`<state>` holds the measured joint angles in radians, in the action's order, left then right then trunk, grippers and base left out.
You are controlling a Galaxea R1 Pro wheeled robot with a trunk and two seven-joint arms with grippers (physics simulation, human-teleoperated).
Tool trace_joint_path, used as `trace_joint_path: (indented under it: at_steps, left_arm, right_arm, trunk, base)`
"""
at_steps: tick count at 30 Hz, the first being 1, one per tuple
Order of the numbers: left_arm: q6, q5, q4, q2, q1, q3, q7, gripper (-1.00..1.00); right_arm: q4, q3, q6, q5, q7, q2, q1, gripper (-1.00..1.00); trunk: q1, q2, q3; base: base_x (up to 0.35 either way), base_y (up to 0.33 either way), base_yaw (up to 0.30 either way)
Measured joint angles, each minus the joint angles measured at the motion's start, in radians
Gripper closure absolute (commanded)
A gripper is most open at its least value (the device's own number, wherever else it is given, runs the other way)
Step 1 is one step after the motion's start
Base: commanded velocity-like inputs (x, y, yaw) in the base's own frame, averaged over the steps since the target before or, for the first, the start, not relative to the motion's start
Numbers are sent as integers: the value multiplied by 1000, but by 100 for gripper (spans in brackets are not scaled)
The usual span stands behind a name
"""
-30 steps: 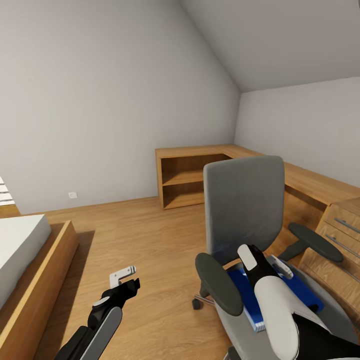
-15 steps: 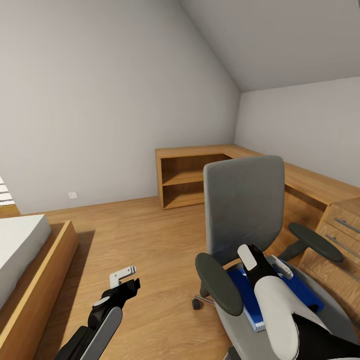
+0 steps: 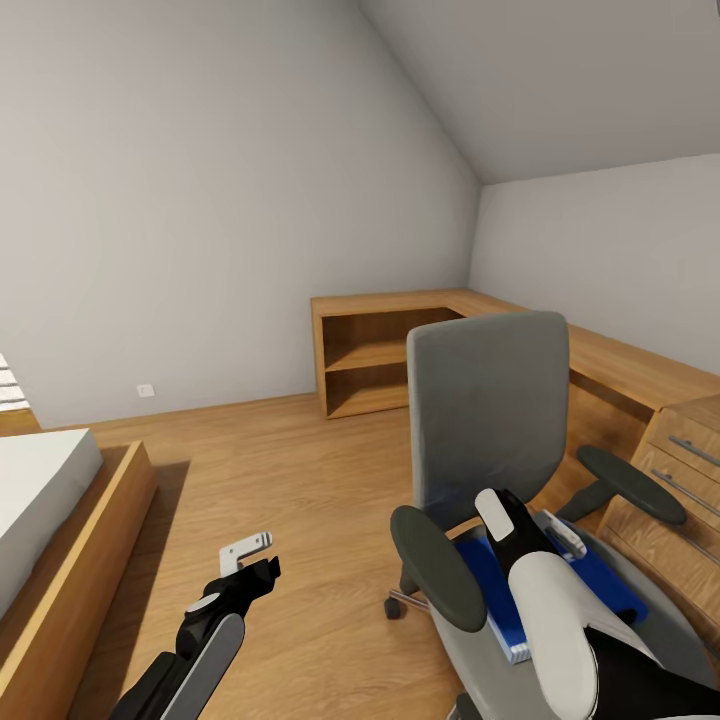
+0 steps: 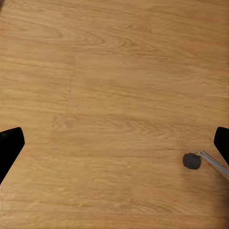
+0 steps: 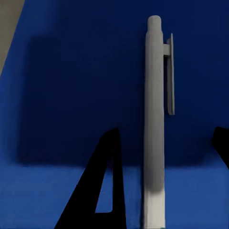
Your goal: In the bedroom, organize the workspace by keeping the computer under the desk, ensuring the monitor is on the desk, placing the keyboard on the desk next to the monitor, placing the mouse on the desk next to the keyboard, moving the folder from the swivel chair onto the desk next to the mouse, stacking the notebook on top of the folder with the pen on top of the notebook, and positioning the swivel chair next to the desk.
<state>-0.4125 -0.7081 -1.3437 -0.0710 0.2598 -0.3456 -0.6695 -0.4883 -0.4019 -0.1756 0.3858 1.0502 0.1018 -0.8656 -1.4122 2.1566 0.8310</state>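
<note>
- At about 8 o'clock in the head view, the left gripper hangs over bare plank floor, well apart from the seat and from anything the task names. Its fingertips sit at the far edges of its wrist view with wide floor between them, so the jaws stand apart and hold nothing; a chair caster shows beside one tip.
- Toward 5 o'clock in the head view stands the swivel chair, its grey back upright and a black armrest on either side. The blue folder lies flat on the seat between the armrests.
- The right gripper is over that folder, so the right arm is plainly the nearer one for whatever is lifted off the seat.
- In the right wrist view the pen lies on a darker rectangle on the folder; that rectangle may be the notebook or only shadow, I cannot tell which.
- The relation that matters: the pen's long axis runs from 12 to 6 o'clock in that view, its clip end at 12. One dark finger stands at its 9 o'clock side and the other tip at its 3 o'clock side, so the pen lies between them, across the closing line.
- The right jaws are apart and nothing is clamped. The pen sits nearer the 9 o'clock finger than the other, so a close from here would, I judge, nudge it sideways before pinching it.
- The desk is among what I can make out; the oak shelving behind the chair is part of it.
</note>
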Motion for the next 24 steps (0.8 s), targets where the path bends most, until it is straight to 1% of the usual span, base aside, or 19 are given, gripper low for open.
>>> trace_joint_path:
  at_steps: [7, 24]
  left_arm:
    - [0, 0, 0, 0, 0, 0, 0, -100]
    - [0, 0, 0, 0, 0, 0, 0, -100]
  right_arm:
    - [0, 0, 0, 4, 18, 0, 0, 100]
    - [0, -1, 0, 4, 21, -1, 0, 100]
  trunk:
    - [0, 0, 0]
    - [0, 0, 0]
  base:
    - [0, 0, 0]
    - [0, 0, 0]
